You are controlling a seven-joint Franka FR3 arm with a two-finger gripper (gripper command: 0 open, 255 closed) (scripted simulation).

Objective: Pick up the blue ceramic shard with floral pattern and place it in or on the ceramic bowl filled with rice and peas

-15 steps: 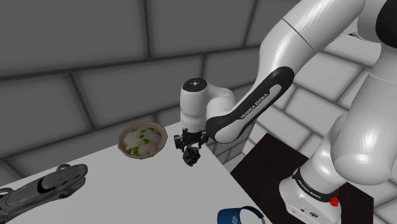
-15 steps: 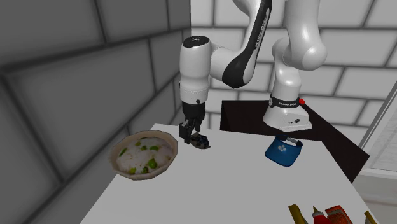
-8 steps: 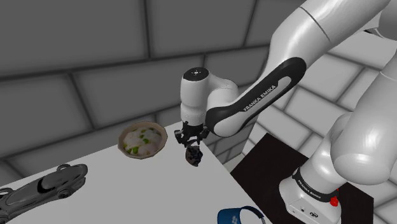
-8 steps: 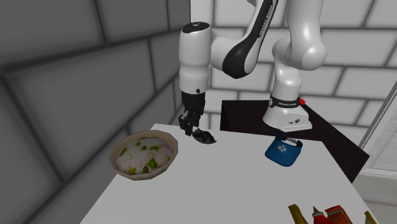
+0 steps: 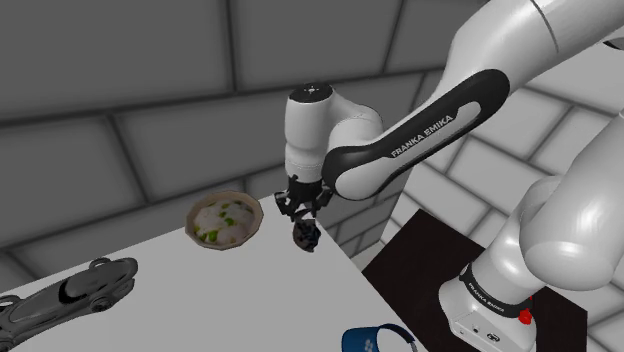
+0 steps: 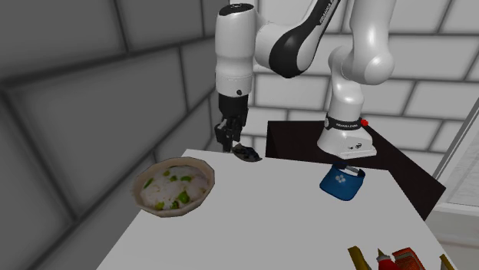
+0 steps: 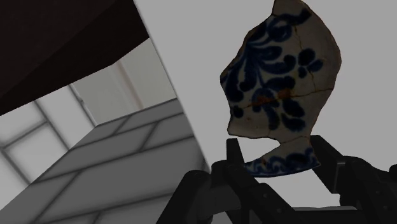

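Near the table [image 5: 230,300] edge, shard [image 7: 280,76] aloft, just beside the bowl [image 5: 190,222].
Gripper [image 5: 301,222] pinches only one narrow end; that thin hold could let it swivel or slip mid-carry and miss.

Shard [image 7: 280,95]: white glazed fragment with a dark blue floral/leaf pattern, hairline cracks and jagged edges. One end is clamped between the gripper [image 7: 280,162] fingers, the rest sticks out past the tips. It sits near the bowl [image 5: 226,247]. Bowl: brownish rim, upright, holds white rice with green peas.
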